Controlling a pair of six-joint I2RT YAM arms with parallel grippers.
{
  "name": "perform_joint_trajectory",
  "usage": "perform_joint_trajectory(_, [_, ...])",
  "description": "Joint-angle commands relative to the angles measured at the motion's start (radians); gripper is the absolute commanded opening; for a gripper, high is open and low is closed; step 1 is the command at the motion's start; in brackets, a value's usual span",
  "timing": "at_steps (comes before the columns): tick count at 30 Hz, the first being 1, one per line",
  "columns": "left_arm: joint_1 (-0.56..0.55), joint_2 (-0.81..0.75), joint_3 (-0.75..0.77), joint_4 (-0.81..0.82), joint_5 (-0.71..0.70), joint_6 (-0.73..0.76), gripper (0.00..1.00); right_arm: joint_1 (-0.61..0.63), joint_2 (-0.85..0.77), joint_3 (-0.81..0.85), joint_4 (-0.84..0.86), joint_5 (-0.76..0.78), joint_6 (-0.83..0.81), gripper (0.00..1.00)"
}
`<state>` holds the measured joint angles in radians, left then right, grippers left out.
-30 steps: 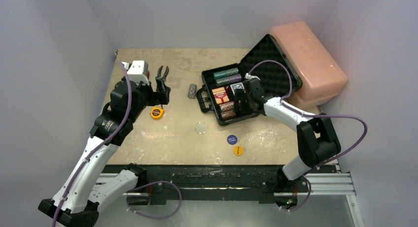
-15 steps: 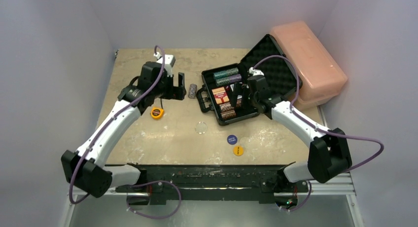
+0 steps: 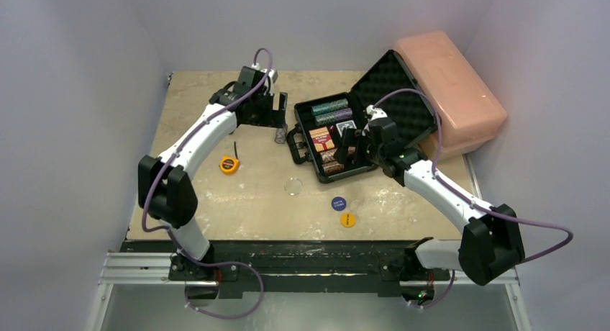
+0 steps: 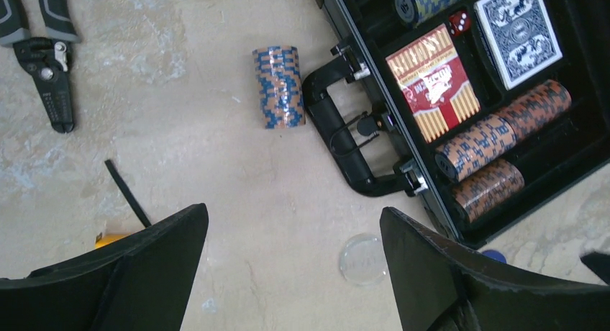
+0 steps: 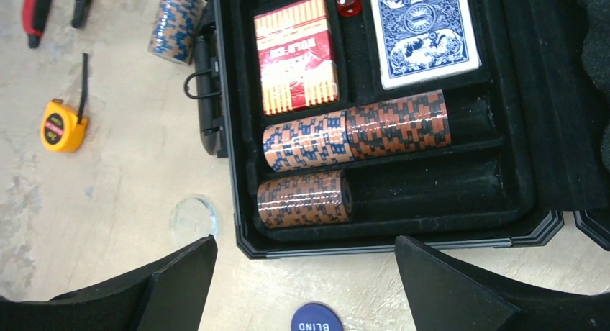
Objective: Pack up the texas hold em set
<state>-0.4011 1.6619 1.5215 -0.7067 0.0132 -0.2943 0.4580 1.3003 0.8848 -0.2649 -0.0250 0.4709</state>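
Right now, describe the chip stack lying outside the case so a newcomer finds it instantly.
Find the open black briefcase beside the pink box. Just outside its carry handle, a short orange-and-blue chip stack lies on its side on the bare table. Every other chip stack sits in the case's tray.

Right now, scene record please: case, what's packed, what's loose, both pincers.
case: open, lid up
packed: red deck, blue deck, die, chip stacks
loose: one stack beside the handle; clear button, blue button, yellow button
left pincer: open, empty, near the loose stack
right pincer: open, empty, over the case front
clutter: pliers, tape measure, pink box
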Motion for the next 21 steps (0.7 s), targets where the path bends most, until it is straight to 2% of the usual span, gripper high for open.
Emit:
perform_joint_trajectory(1, [0.005, 0.137, 0.145, -0.038, -0.01, 0.029, 0.89, 0.001, -0.072, -0.018, 0.042, -0.05, 0.007, 0.99])
perform_joint_trajectory(12, [0.005, 0.408, 0.343, -0.117, -0.049, 0.06, 0.78, 0.0, -0.177, -0.08, 0.048, -0.084, 0.018, 0.99])
perform_joint_trajectory(21, [0.011, 0.524, 0.427, -0.148, -0.056, 0.052, 0.72, 0.001, -0.185, -0.088, 0.045, -0.097, 0.011, 0.99])
